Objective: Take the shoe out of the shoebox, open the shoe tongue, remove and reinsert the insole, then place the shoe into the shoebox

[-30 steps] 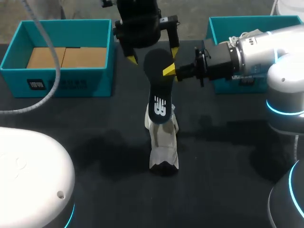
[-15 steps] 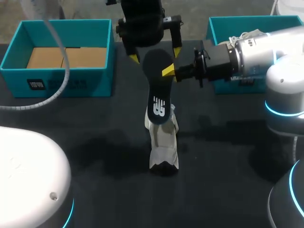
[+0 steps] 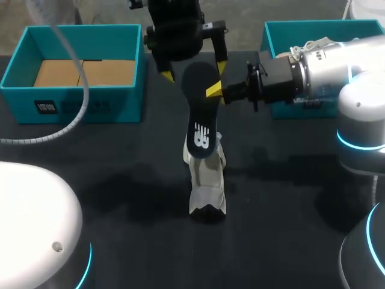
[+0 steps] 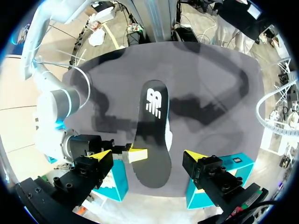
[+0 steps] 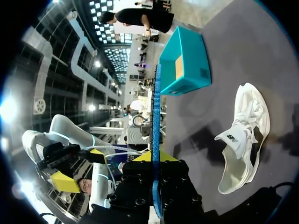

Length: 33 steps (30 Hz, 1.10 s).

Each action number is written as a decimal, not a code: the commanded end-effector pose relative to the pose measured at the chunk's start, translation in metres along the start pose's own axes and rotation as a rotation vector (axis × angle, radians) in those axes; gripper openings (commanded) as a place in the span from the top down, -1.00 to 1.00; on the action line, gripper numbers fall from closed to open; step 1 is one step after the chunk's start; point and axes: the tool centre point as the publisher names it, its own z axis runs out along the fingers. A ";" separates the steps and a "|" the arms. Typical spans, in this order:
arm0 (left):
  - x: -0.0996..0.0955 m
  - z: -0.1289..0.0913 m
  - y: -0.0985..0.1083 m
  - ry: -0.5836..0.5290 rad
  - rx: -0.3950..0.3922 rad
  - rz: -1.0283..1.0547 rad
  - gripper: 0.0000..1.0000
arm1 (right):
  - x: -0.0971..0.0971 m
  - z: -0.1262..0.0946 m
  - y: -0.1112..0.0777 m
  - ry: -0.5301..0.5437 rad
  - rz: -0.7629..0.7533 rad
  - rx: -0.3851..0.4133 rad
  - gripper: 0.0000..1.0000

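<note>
Matte black tabletop (image 3: 120, 198) carries the shoe and the boxes. Nearest the head camera stands the shoe (image 3: 207, 183), a white trainer of soft mesh panels with a dark patch at the heel, which points toward the camera. Its toe end is hidden behind the insole (image 3: 201, 111). The right wrist view shows the same shoe (image 5: 243, 140) with laces and open mouth visible, resting on the table.

Above and beyond the shoe is the insole, a thin, flat, elongated oval, dark on its face with a pale mark near its lower end. That lower end overlaps the shoe's toe end in the head view; whether it touches cannot be told. Seen edge-on from the right wrist, the insole (image 5: 155, 116) appears as a narrow blue strip.

Entering from the right, the right gripper (image 3: 212, 91) is clamped on the insole's side edge, one yellow tip lying flat on its face. Farther back, the left gripper (image 3: 194, 71) hangs over the insole's far end with its fingers (image 3: 165, 75) spread wide, touching nothing. From the left wrist, the insole (image 4: 152, 135) lies between those fingertips.

At the far edge sit two teal boxes. The left shoebox (image 3: 75, 99) is rectangular with a brown cardboard floor. The right shoebox (image 3: 283, 30) is largely hidden by the right arm.
</note>
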 end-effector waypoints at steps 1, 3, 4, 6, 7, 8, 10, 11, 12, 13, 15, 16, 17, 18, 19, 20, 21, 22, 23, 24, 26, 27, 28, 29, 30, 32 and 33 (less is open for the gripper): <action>0.016 0.004 0.001 -0.062 0.011 -0.012 -1.00 | 0.002 0.001 -0.002 -0.005 0.001 -0.005 1.00; 0.021 0.003 0.002 -0.117 0.018 -0.017 -1.00 | 0.002 0.000 -0.002 -0.007 0.002 -0.007 1.00; 0.023 0.002 0.002 -0.158 0.013 -0.017 -1.00 | 0.003 -0.001 -0.002 -0.008 0.002 -0.009 1.00; 0.028 0.000 0.002 -0.238 0.020 -0.021 -1.00 | 0.004 -0.005 -0.002 -0.009 -0.001 -0.014 1.00; 0.031 0.000 0.003 -0.282 0.010 -0.024 -1.00 | 0.005 -0.006 -0.002 -0.010 -0.002 -0.017 1.00; 0.033 -0.001 0.003 -0.319 0.003 -0.017 -1.00 | 0.005 -0.008 -0.002 -0.011 -0.004 -0.022 1.00; 0.037 -0.002 0.002 -0.395 0.002 -0.011 -1.00 | 0.006 -0.011 -0.002 -0.012 -0.005 -0.030 1.00; 0.039 -0.002 0.001 -0.428 -0.002 -0.005 -1.00 | 0.006 -0.012 -0.002 -0.012 -0.006 -0.032 1.00; 0.040 -0.002 0.000 -0.465 0.002 0.004 -1.00 | 0.006 -0.013 -0.002 -0.012 -0.006 -0.034 1.00; 0.041 -0.002 0.000 -0.497 0.002 0.009 -1.00 | 0.006 -0.014 -0.002 -0.012 -0.006 -0.036 1.00; 0.042 -0.002 -0.002 -0.564 0.004 0.024 -1.00 | 0.006 -0.015 -0.003 -0.010 -0.005 -0.039 1.00; 0.043 -0.002 -0.004 -0.590 0.006 0.032 -1.00 | 0.006 -0.015 -0.002 -0.009 -0.004 -0.038 1.00; 0.043 -0.003 -0.005 -0.633 0.007 0.042 -1.00 | 0.007 -0.015 -0.002 -0.009 -0.002 -0.034 1.00; 0.044 -0.003 -0.006 -0.669 0.022 0.049 -1.00 | 0.008 -0.016 -0.002 -0.011 -0.002 -0.027 1.00; 0.045 -0.002 -0.006 -0.690 0.030 0.048 -1.00 | 0.009 -0.016 -0.001 -0.014 -0.002 -0.023 1.00; 0.046 -0.002 -0.006 -0.709 0.031 0.052 -1.00 | 0.009 -0.017 -0.001 -0.015 -0.002 -0.021 1.00; 0.046 -0.002 -0.007 -0.727 0.039 0.056 -1.00 | 0.010 -0.018 -0.001 -0.017 -0.002 -0.018 1.00; 0.046 -0.002 -0.007 -0.742 0.042 0.065 -1.00 | 0.011 -0.019 -0.001 -0.022 -0.001 -0.015 1.00; 0.046 -0.003 -0.008 -0.750 0.040 0.074 -1.00 | 0.011 -0.020 -0.001 -0.024 -0.001 -0.014 1.00; 0.047 -0.003 -0.009 -0.761 0.043 0.078 -1.00 | 0.011 -0.022 -0.001 -0.025 -0.001 -0.014 1.00; 0.048 -0.002 -0.009 -0.791 0.056 0.077 -1.00 | 0.010 -0.025 -0.002 -0.027 -0.002 -0.017 1.00; 0.050 -0.003 -0.010 -0.832 0.057 0.074 -1.00 | 0.010 -0.026 -0.002 -0.024 -0.002 -0.022 1.00; 0.052 -0.004 -0.009 -0.857 0.060 0.068 -1.00 | 0.010 -0.027 -0.002 -0.020 -0.003 -0.026 1.00; 0.054 -0.005 -0.010 -0.889 0.053 0.065 -1.00 | 0.010 -0.028 -0.003 -0.018 -0.003 -0.030 1.00; 0.055 -0.005 -0.010 -0.910 0.057 0.065 -1.00 | 0.009 -0.029 -0.003 -0.017 -0.003 -0.031 1.00; 0.057 -0.006 -0.010 -0.923 0.057 0.076 -1.00 | 0.009 -0.030 -0.003 -0.016 -0.003 -0.034 1.00; 0.057 -0.006 -0.011 -0.948 0.057 0.098 -1.00 | 0.010 -0.031 -0.002 -0.016 -0.003 -0.035 1.00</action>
